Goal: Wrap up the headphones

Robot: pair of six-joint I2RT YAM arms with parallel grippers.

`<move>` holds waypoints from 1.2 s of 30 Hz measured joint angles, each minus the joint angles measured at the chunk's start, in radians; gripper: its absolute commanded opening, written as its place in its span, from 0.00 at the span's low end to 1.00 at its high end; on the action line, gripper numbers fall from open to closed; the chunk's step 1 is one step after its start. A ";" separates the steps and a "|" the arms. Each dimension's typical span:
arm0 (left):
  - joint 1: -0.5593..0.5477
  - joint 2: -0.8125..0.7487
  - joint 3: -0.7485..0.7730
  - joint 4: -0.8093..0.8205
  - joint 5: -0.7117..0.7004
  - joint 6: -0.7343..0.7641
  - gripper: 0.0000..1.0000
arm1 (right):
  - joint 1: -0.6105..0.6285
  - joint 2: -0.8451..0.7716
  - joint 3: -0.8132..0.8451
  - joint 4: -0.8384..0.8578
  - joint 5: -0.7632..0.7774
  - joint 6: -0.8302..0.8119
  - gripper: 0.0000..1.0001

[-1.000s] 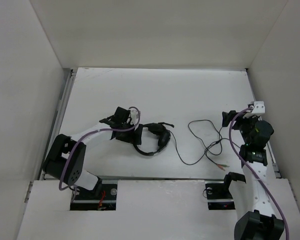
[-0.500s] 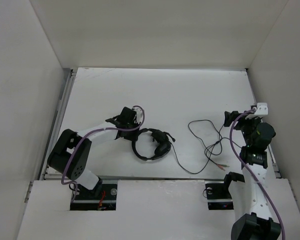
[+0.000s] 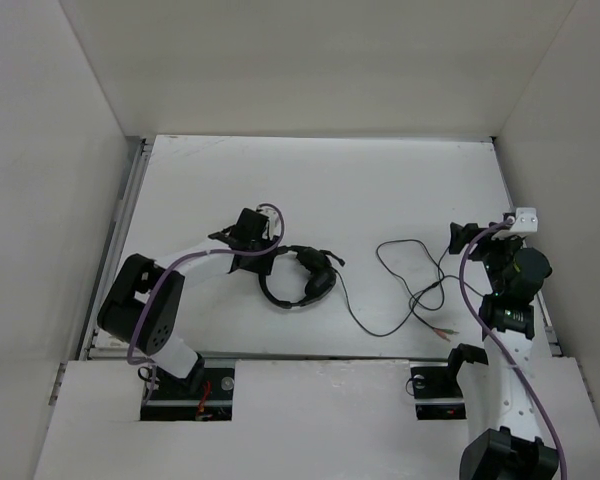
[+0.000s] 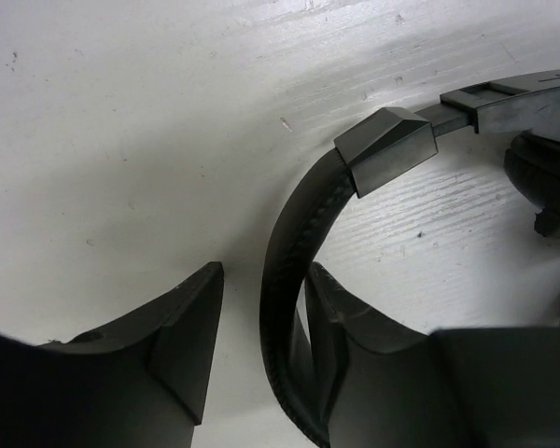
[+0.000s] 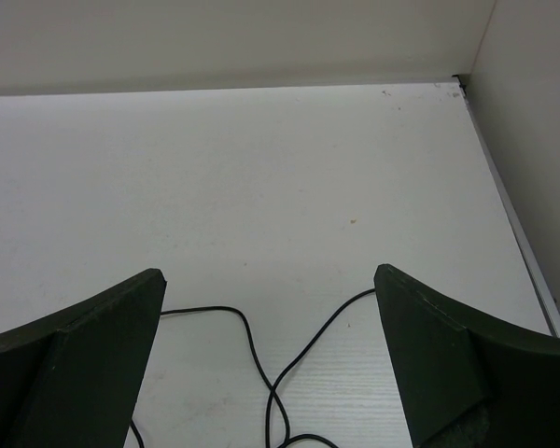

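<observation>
Headphones (image 3: 298, 280) lie left of centre on the counter (image 3: 380, 180). The left claw (image 4: 263, 275), narrowly parted, straddles their band unclamped. Their cable (image 5: 252, 350) sprawls loose below the right claw (image 5: 269, 273), which is spread wide and empty. Wrapping appears not yet begun.

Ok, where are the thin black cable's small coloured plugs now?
Top view: the small coloured plugs lie on the white table toward its near right, just left of the right arm and well right of the black over-ear headphones.

black over-ear headphones (image 3: 318, 284) with a round padded band (image 4: 282, 271) lie flat, left of centre, earcups close together. the thin black cable (image 3: 376, 329) trails unwound to the right, ending in small coloured plugs (image 3: 442, 334).
</observation>
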 measured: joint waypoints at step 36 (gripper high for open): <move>0.103 -0.009 0.399 -0.232 0.135 0.158 0.00 | 0.333 0.537 0.764 -0.419 -0.105 -0.140 1.00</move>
